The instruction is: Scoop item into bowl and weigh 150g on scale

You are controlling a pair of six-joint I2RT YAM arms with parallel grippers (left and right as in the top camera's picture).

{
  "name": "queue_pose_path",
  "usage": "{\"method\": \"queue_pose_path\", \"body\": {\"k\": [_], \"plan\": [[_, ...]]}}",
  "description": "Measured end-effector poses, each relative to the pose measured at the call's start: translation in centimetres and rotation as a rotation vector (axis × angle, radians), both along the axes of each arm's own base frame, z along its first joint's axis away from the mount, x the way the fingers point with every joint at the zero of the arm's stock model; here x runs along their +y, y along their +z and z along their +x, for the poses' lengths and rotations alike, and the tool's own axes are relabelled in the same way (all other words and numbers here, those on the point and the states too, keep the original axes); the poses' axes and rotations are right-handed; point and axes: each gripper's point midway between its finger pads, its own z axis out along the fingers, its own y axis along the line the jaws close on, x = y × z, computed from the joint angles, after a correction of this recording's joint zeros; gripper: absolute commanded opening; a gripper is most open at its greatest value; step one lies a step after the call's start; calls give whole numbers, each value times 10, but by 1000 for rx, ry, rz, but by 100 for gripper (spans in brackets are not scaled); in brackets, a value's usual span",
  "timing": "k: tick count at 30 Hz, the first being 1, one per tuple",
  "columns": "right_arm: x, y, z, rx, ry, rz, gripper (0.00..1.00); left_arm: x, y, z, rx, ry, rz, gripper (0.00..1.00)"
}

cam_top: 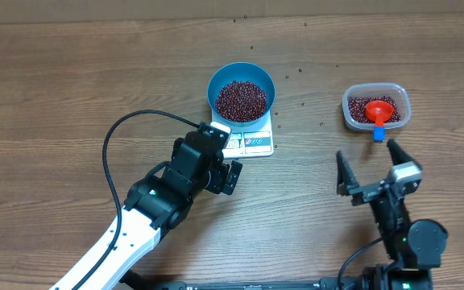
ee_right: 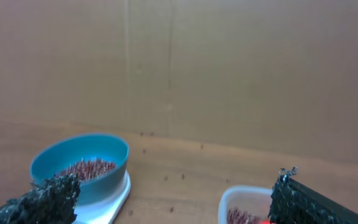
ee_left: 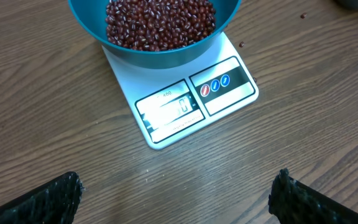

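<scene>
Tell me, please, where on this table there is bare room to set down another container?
The far-left stretch of the table, left of the bowl and scale, is bare. The strip between the scale and the clear container is free except for stray beans. It is crowded along the near edge, around the left gripper and right gripper.

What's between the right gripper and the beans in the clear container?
Nothing on the table between them. The open right gripper faces the container across bare wood; only the red scoop lies on top of those beans.
</scene>
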Motion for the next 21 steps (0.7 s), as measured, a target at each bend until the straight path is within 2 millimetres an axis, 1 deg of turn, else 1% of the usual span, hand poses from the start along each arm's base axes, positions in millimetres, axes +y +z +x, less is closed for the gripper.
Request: {"method": "queue_pose_path", "body": {"k": [3, 6, 10, 13, 21], "plan": [[0, -16, -4, -2, 0, 1, 100, 0, 0, 0, 0, 0, 0, 100], [1, -23, -7, -24, 1, 0, 100, 0, 0, 0, 0, 0, 0, 100], [1, -43, -11, 34, 2, 1, 100, 0, 0, 0, 0, 0, 0, 100], [1, -53, -12, 74, 4, 1, 100, 0, 0, 0, 0, 0, 0, 100], [1, -55, -12, 80, 3, 1, 100, 0, 0, 0, 0, 0, 0, 100]]}}
